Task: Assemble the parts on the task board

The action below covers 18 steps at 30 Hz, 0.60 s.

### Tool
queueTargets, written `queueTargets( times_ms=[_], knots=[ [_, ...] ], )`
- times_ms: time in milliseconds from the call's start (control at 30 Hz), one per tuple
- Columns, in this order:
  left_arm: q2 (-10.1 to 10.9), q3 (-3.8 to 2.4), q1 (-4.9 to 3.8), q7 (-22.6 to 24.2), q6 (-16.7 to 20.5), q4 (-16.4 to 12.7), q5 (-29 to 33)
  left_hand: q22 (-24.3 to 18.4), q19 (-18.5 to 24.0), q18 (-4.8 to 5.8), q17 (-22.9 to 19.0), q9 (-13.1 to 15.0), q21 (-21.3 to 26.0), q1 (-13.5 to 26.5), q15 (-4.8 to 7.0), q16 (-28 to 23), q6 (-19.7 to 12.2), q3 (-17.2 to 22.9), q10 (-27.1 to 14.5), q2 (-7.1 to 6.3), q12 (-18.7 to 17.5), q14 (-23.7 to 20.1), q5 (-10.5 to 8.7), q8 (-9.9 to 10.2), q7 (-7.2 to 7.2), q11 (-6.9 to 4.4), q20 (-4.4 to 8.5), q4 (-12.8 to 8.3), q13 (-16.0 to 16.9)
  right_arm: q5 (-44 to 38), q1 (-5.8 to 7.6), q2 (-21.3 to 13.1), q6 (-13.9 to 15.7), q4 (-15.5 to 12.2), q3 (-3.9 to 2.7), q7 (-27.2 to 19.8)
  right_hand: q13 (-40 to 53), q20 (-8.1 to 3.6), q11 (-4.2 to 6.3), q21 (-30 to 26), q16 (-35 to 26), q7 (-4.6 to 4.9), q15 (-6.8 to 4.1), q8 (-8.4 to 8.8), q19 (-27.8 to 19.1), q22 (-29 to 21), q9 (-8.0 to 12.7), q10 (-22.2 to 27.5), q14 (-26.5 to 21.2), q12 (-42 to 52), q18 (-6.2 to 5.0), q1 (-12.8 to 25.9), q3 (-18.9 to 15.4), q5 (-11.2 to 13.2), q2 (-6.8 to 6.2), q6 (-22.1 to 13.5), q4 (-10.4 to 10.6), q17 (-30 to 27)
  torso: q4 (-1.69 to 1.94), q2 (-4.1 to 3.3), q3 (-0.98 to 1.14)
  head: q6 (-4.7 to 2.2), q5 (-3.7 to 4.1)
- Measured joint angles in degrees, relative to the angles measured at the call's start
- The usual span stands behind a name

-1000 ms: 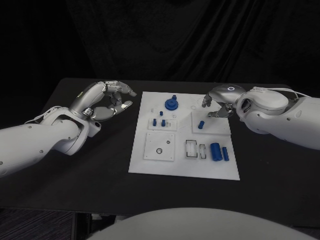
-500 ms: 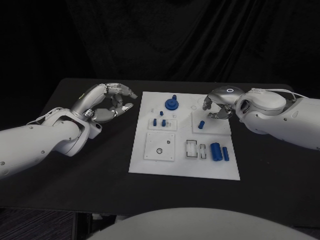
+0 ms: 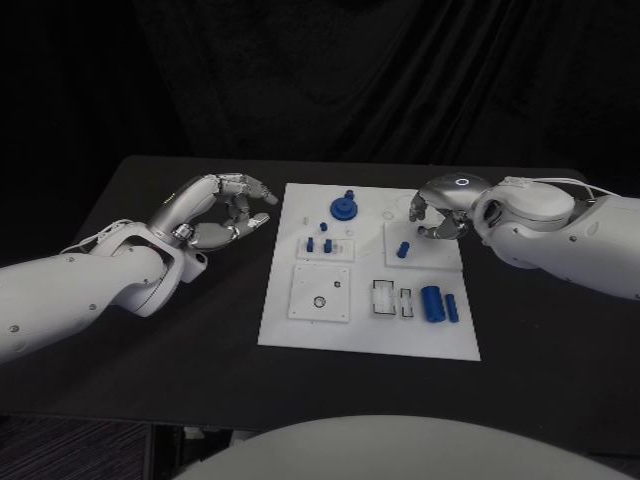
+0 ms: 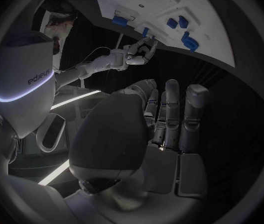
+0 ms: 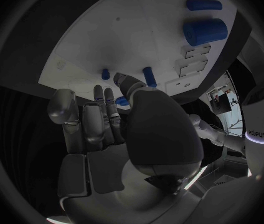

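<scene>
Fingers of the left hand [image 3: 219, 212] are curled loosely inward with gaps between them and enclose nothing; the hand hangs above the black table [image 3: 190, 320], just beside the left edge of the white board [image 3: 371, 335] and apart from it. In the left wrist view the same fingers [image 4: 172, 114] lie side by side, partly bent, with no object against the palm.

Fingers of the right hand [image 3: 438, 212] are drawn in and point downward over the far right corner of the board, near a small blue peg [image 3: 404, 247] standing in a raised square. Whether a fingertip touches the board or holds anything cannot be told. In the right wrist view the bent fingers [image 5: 104, 114] sit close above the white surface, beside short blue pegs [image 5: 149, 76].

On the board, a blue round piece [image 3: 345, 208] stands at the far middle, two small blue pegs [image 3: 317, 243] stand nearer, left of the square, and two blue cylinders [image 3: 438, 303] lie near its right edge.
</scene>
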State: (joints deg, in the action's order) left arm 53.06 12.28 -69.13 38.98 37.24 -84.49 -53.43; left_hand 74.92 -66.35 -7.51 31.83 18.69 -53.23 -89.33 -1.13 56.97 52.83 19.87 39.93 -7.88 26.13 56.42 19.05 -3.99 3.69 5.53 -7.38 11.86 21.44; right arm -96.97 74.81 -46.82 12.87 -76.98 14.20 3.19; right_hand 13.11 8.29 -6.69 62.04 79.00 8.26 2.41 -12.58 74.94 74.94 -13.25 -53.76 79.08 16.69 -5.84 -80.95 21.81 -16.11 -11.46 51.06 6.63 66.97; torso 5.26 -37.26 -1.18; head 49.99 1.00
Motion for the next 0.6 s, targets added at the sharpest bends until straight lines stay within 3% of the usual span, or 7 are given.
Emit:
queueTargets(
  times_ms=[133, 600],
  knots=[
    [-0.3, 0.0, 0.22, 0.0, -0.3, 0.2, 0.0, 0.0, 0.0, -0.01, 0.0, 0.0, 0.0, 0.0, 0.0, 0.0, 0.0, 0.0, 0.0, 0.0, 0.0, 0.0, 0.0, 0.0, 0.0, 0.0, 0.0, 0.0, 0.0, 0.0, -0.07, 0.2, -0.1, 0.4, -0.01, 0.0, 0.7, 0.0, 0.0, 0.0, 0.0, -0.31, -0.12, 0.0, 0.0, 0.0, -0.6, 0.0, -0.1, 0.7, 0.0, 0.0, -0.2, 0.0, 0.01, 0.3, -0.3, 0.1, -0.03, 0.0, 0.01, 0.0, -0.1],
    [-0.5, -0.01, 0.38, 0.0, -1.0, 0.4, 0.0, 0.0, 0.0, -0.01, 0.0, -0.1, -0.2, -0.2, 0.0, 0.0, 0.0, 0.0, 0.0, 0.22, 0.0, 0.0, 0.0, 0.0, 0.0, 0.0, 0.0, 0.0, -0.1, 0.0, -0.91, 0.8, -0.1, 2.0, -0.01, -0.1, 2.1, 0.0, 0.23, 0.6, 0.0, 0.04, -0.15, -0.61, 0.0, 0.0, -2.1, -0.2, -0.2, 2.3, 0.0, -1.2, 0.7, 0.0, 1.23, 1.6, -2.3, 0.4, -0.07, 0.07, 0.01, 0.0, -0.41]
  ],
)
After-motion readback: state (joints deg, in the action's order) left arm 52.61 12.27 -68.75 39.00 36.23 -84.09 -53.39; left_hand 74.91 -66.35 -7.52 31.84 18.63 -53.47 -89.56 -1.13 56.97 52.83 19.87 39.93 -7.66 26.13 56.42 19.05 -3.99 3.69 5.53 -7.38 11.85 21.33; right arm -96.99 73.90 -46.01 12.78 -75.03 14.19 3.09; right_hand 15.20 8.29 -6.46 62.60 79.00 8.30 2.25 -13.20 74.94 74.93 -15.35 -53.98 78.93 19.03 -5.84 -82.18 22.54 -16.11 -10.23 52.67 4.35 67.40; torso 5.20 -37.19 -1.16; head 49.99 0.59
